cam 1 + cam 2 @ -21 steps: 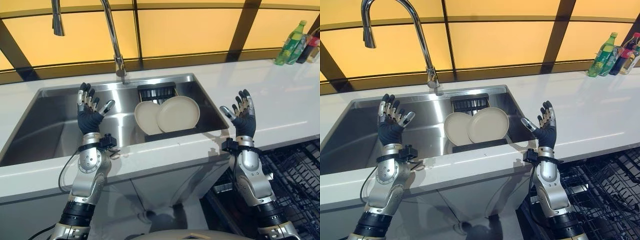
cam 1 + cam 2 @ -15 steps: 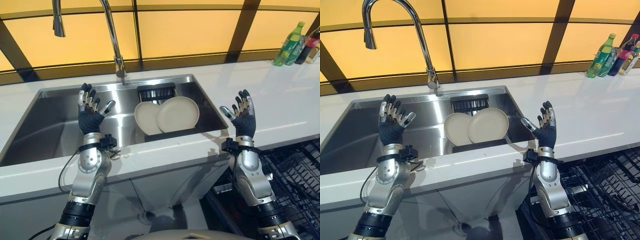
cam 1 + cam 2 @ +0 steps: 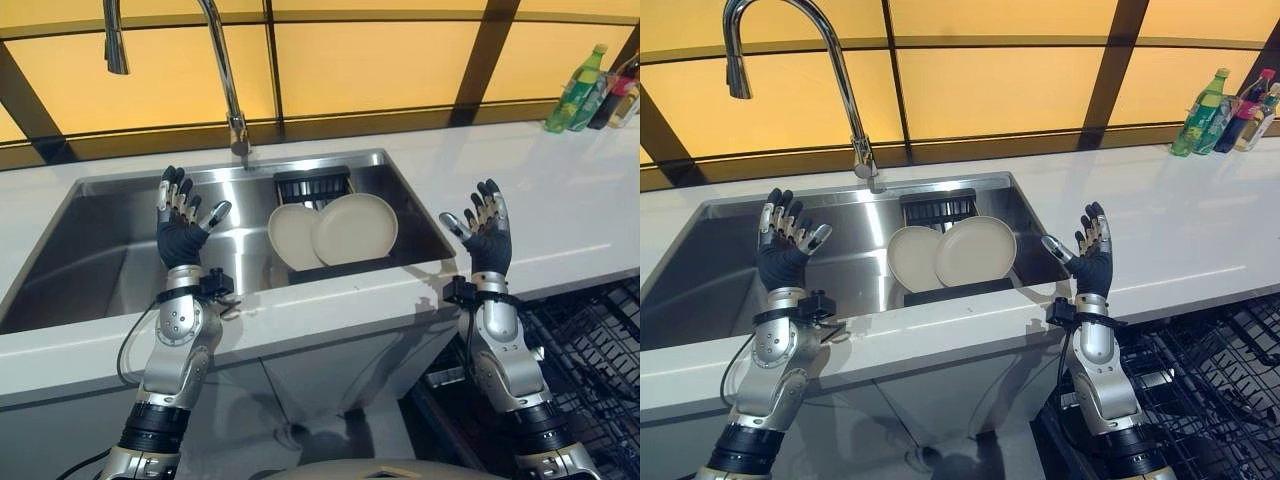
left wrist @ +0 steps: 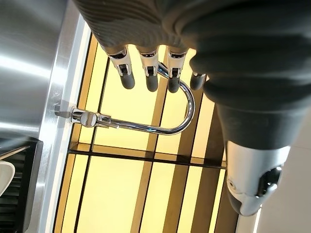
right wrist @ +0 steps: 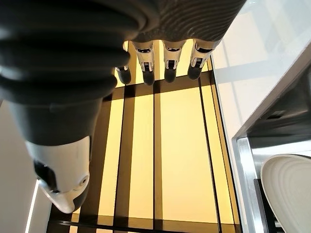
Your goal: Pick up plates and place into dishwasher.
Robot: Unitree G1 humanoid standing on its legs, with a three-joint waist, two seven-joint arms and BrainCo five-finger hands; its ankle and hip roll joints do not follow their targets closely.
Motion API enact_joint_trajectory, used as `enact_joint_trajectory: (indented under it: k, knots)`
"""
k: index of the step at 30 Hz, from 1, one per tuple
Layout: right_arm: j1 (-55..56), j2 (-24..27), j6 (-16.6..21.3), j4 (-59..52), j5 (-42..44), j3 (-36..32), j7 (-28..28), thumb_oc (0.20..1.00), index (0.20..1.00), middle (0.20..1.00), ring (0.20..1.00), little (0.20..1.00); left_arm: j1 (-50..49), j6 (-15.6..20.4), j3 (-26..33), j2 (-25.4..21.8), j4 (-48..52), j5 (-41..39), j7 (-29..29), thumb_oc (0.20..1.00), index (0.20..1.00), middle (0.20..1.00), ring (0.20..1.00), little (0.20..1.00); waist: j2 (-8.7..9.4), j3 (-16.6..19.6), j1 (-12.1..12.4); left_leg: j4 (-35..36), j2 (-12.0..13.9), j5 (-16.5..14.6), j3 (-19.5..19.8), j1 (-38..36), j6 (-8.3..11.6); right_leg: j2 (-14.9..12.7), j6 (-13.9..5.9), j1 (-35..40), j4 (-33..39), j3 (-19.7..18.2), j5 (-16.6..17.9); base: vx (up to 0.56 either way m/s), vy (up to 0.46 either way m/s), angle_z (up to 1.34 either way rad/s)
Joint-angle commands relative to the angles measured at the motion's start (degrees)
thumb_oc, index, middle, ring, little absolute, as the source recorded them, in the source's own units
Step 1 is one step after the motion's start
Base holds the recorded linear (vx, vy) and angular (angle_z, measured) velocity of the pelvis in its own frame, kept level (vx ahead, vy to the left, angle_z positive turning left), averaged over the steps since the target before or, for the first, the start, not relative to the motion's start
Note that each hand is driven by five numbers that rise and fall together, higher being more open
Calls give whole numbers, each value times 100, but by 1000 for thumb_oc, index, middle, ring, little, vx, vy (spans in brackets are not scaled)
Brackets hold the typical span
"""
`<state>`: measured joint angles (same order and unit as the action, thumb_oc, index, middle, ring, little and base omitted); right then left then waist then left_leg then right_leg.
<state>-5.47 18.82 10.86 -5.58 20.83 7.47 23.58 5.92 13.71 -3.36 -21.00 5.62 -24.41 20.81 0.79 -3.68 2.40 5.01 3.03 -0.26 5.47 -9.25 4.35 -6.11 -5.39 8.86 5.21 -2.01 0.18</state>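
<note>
L hand & R hand raised upright flanking sink, fingers spread, holding nothing.

Head stereo pair looks down, sharing sink; wrist cameras face window.

I am holding both arms raised, left hand and right hand upright, palms facing inward, fingers extended and empty.
</note>
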Motion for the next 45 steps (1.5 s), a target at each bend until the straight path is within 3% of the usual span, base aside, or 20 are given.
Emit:
enact_joint_trajectory:
  k: [1, 13, 22, 27, 30, 37, 45]
  knots:
    - [-73, -19, 154, -255, -196, -62, -17, 1000, 1000, 1000, 1000, 1000, 265, 324, 16, -255, -158, 135, -113, 1000, 1000, 1000, 1000, 1000, 8, 486, 62, -73, 79, -346, 149, 120, 21, -403, -444, -501, -241, 430, 150, -16, -51, 0]
    - [-9, 14, 80, -306, -126, 39, 89, 1000, 1000, 1000, 1000, 1000, 575, 392, -96, -598, -184, 688, -148, 1000, 1000, 1000, 1000, 1000, -44, 521, -89, -1, 200, -235, 74, 149, 64, -109, -302, -509, -323, 351, 14, -5, -88, -2]
    - [-7, 151, -97, -337, -28, 137, 164, 1000, 1000, 1000, 1000, 1000, 923, 517, -173, -998, -275, 1015, -104, 1000, 1000, 1000, 1000, 1000, -71, 449, -225, -341, 491, -200, -12, 291, 251, 173, -125, -532, -480, 201, -180, 13, -125, -6]
    - [-40, 218, -85, -323, 38, 244, 219, 1000, 1000, 1000, 1000, 1000, 1083, 698, -173, -1181, -385, 1232, -158, 1000, 1000, 1000, 1000, 1000, -83, 357, -194, -451, 407, -154, 254, 472, 196, 221, -63, -557, -476, 41, -153, 13, -37, -23]
    - [11, 222, -52, -268, 69, 275, 148, 1000, 1000, 1000, 1000, 1000, 1216, 705, -193, -1306, -490, 1409, -215, 1000, 1000, 1000, 1000, 1000, -133, 343, -184, -350, 313, -128, 517, 464, 187, 227, -100, -538, -466, -82, -193, 60, 34, -27]
    - [101, 374, -250, -342, 246, 217, -5, 1000, 1000, 1000, 1000, 1000, 1634, 515, -653, -1597, -1037, 1564, -579, 1000, 1000, 1000, 1000, 1000, -228, 381, -484, -299, 353, -211, 199, 268, 262, 95, -220, -546, -496, -215, -169, 83, 111, -24]
    - [319, 405, -357, -363, 287, 227, -210, 1000, 1000, 1000, 1000, 1000, 1537, 395, -607, -1924, -1542, 1656, -824, 1000, 1000, 1000, 1000, 1000, -257, 362, -679, -359, 135, -430, 115, 94, 117, -29, -401, -629, -558, -644, -71, 114, 90, -17]
